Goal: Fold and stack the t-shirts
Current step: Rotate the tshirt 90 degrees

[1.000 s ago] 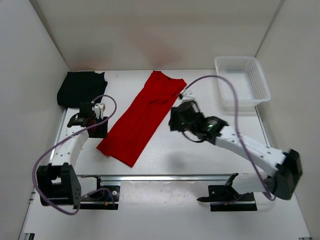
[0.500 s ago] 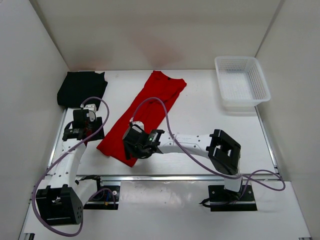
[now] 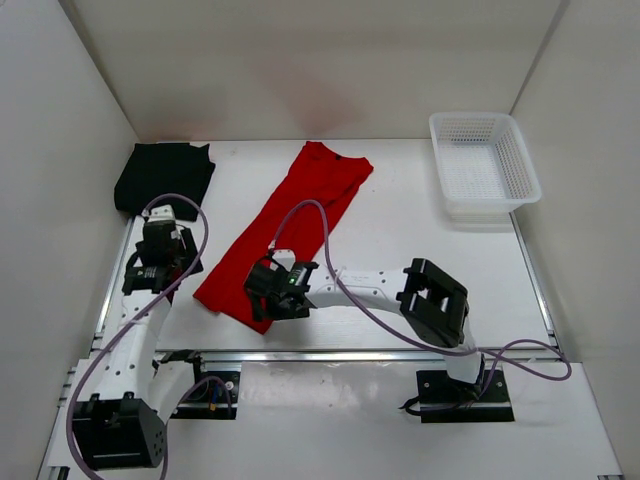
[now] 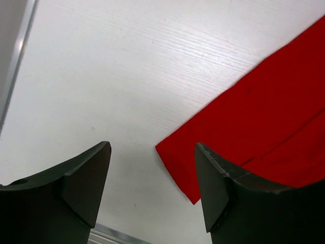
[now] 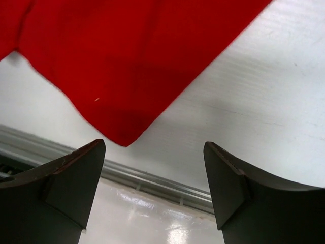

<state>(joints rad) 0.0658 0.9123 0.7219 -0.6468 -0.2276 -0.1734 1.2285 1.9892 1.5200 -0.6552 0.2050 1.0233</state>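
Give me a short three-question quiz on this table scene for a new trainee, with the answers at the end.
1. True or false: the white plastic mesh basket holds a shirt.
2. The long cloth t-shirt whose near corner lies by the right hand is: A) black B) red C) orange.
3. Is the left hand open or shut?
Key: 1 false; 2 B; 3 open.

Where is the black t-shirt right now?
Top view: the black t-shirt lies in the far-left corner, just beyond the left gripper, left of the red t-shirt.
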